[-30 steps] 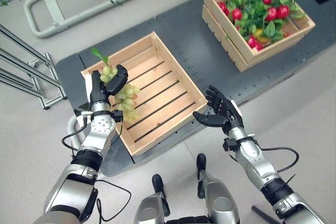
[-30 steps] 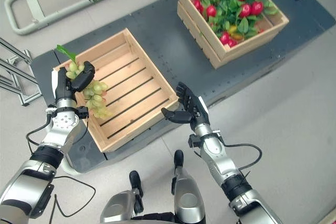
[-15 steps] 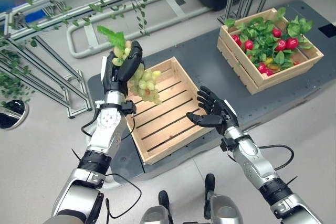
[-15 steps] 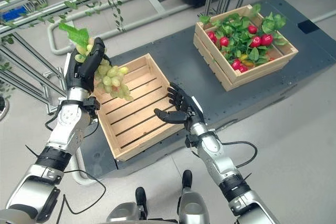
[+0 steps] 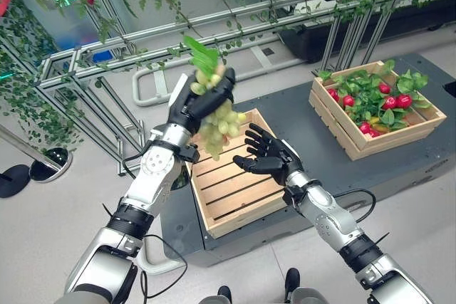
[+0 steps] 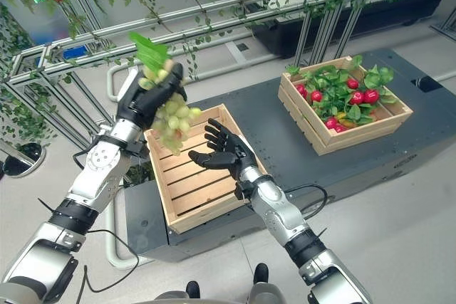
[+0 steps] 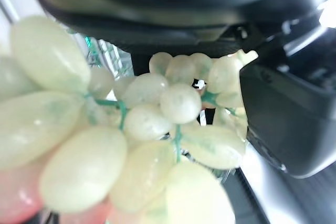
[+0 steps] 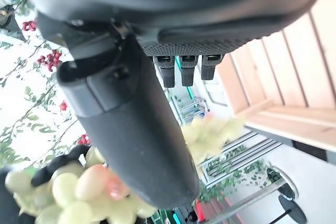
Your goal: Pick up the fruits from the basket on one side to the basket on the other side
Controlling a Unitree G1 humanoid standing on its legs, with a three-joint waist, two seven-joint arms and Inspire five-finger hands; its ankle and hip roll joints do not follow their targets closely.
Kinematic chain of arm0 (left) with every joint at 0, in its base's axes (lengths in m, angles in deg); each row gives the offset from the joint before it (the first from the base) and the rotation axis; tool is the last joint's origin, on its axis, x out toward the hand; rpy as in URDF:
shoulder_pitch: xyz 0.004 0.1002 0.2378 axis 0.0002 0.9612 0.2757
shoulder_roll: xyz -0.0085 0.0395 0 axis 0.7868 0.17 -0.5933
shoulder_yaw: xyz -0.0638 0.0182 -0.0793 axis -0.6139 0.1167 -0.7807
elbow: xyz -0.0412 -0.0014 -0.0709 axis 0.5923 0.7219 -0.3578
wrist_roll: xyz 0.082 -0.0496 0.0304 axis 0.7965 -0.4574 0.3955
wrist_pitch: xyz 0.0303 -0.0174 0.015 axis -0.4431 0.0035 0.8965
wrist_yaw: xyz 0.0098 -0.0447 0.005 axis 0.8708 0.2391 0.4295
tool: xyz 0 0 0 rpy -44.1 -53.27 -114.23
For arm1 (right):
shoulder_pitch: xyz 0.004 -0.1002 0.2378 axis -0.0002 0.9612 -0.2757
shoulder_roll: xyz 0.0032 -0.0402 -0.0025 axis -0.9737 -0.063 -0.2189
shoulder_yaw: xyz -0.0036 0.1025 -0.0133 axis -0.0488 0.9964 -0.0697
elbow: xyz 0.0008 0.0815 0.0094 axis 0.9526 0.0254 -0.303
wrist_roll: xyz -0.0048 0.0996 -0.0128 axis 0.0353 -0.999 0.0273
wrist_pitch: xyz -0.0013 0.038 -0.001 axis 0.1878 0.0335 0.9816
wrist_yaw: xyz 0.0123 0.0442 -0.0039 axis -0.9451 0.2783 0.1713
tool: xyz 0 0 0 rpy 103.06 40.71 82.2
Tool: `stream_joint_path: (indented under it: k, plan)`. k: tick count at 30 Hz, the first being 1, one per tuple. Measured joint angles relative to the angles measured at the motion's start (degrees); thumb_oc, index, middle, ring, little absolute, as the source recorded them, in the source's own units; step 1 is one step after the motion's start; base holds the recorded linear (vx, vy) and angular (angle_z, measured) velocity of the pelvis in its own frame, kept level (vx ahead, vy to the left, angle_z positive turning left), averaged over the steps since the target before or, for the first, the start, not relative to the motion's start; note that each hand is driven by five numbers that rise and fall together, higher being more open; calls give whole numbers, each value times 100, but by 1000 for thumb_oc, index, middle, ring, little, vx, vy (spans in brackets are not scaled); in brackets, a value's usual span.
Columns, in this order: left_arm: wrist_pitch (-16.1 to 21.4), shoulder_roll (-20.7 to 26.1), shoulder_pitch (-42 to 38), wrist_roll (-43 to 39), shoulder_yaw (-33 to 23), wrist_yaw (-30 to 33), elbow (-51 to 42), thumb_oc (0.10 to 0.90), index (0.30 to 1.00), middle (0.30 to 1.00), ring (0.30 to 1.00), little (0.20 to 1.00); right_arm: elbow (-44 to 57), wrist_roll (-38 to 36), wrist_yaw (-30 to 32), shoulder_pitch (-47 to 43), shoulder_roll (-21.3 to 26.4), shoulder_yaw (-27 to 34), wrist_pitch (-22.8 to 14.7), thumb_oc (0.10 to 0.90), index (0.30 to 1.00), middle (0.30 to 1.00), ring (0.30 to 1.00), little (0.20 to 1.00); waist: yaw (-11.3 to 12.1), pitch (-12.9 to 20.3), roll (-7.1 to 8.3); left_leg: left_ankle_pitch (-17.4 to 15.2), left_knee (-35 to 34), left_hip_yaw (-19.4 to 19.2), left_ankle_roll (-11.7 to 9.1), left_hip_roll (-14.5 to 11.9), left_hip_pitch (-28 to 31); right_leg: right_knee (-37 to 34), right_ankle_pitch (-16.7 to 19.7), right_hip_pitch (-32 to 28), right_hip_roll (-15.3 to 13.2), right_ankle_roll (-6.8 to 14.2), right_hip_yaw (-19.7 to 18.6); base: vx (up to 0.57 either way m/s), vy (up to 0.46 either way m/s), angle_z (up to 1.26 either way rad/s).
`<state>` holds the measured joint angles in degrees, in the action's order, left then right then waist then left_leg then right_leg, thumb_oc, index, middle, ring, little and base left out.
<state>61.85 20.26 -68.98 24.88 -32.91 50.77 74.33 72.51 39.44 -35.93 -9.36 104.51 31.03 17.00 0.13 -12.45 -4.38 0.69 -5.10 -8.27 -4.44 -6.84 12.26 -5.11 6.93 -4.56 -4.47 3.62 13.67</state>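
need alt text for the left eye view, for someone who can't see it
The robot's left hand holds a bunch of green grapes above an empty wooden crate, with the open right hand beside the bunch. A second crate of red fruit and leaves sits further right.

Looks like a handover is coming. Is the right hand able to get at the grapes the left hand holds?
Probably yes: the open right hand sits just beside the grapes hanging from the left hand, nothing between them.

**Open crate below, frames behind**

The slatted crate [image 5: 231, 176] lies bare under the raised grapes [image 5: 219, 120]; the right hand [image 5: 267, 158], fingers spread, hangs over it. Metal frames [image 5: 142, 40] with vines crowd behind; the leafy fruit crate [image 5: 377, 108] stands well apart on the dark surface [image 5: 299, 115].
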Motion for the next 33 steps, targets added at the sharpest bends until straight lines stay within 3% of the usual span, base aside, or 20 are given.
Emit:
stream_joint_path:
  k: [7,15,21,22,23,30,31,32,33]
  plan:
    - [-135,23,-2,118,431,-548,-194,400,300,300,300,300,0,-282,9,-34,-58,-210,-1,800,900,900,900,900,90,104,9,35,1,89,0,3,-53,0,-6,1,-4,-4,100,-20,-25,6]
    - [-213,20,-2,208,459,-717,-245,400,300,300,300,300,119,-844,16,-44,-86,-393,-3,800,900,900,900,900,92,106,9,46,1,103,-9,5,-58,0,-7,1,3,-8,106,-3,-4,1]
    - [-235,-7,-7,185,459,-774,-265,400,300,300,300,300,140,-859,55,-44,-89,-393,-4,800,900,900,900,900,93,110,10,46,2,102,-9,7,-55,1,-7,1,2,-8,105,-11,-4,0]
    - [-262,-24,-6,184,459,-784,-284,400,300,300,300,300,140,-862,56,-44,-92,-394,-12,676,714,714,714,714,96,111,11,46,2,102,-9,7,-55,1,-6,1,3,-9,105,-30,-25,0]
    - [-303,-64,-6,182,459,-798,-331,400,300,300,300,300,140,-891,56,-43,-92,-393,-41,400,300,300,300,300,101,112,12,46,2,102,-9,8,-55,1,-6,1,3,-8,105,0,0,0]
    - [-320,-128,-67,182,456,-803,-462,400,300,300,300,300,140,-1137,53,-43,-114,-567,-299,400,300,300,300,300,100,183,22,46,1,94,-9,8,-48,1,-6,1,7,-9,97,0,0,0]
    - [-327,-132,-68,182,452,-799,-462,417,326,326,326,326,140,-1134,53,-43,-125,-591,-321,400,300,300,300,300,99,220,24,46,1,93,-9,8,-48,1,-6,1,8,-9,96,0,0,0]
    - [-328,-149,-69,179,444,-799,-473,800,900,900,900,900,140,-1134,55,-42,-136,-591,-321,400,300,300,300,300,104,245,23,46,1,93,-9,9,-48,1,-6,0,7,-9,96,0,0,0]
    - [-333,-171,-68,179,443,-805,-495,800,900,900,900,900,138,-1134,58,-42,-135,-590,-321,400,300,300,300,300,104,267,24,46,1,93,-9,9,-47,1,-6,0,6,-9,95,0,0,0]
